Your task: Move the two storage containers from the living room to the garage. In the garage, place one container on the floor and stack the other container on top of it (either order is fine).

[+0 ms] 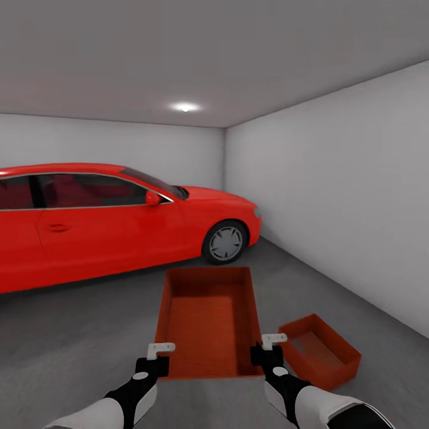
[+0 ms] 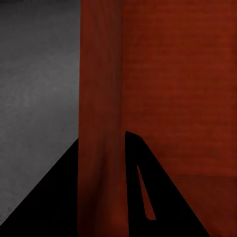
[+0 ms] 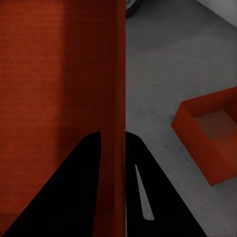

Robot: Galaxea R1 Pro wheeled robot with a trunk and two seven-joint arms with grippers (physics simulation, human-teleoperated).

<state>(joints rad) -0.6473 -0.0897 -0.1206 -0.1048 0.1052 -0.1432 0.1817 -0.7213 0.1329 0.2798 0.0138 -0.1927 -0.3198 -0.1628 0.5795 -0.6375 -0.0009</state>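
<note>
On the garage floor [image 1: 71,333], at far left, I see one red car [image 1: 119,220] parked side-on below a single ceiling spotlight [image 1: 185,107]. Moving right, my left gripper [image 1: 159,351] is clamped on the left wall of the held container [image 1: 208,322], at its near corner; in the left wrist view that thin wall [image 2: 101,123] runs between the two dark fingers [image 2: 158,197]. This orange-red bin is carried between both arms, above the dark grey concrete, in front of the car's front wheel [image 1: 225,243]. Its ribbed interior shows nothing inside. Next, my right gripper [image 1: 271,345] is pinched on the right wall at the near corner; the right wrist view shows that wall [image 3: 111,118] passing between its fingers [image 3: 148,197]. Farther right, the second container [image 1: 319,351] rests on the floor, near the white side wall [image 1: 345,196] and just beside the held one; it also appears in the right wrist view [image 3: 210,138], and it too is empty. Count: two containers, two grippers, one car, one spotlight.
</note>
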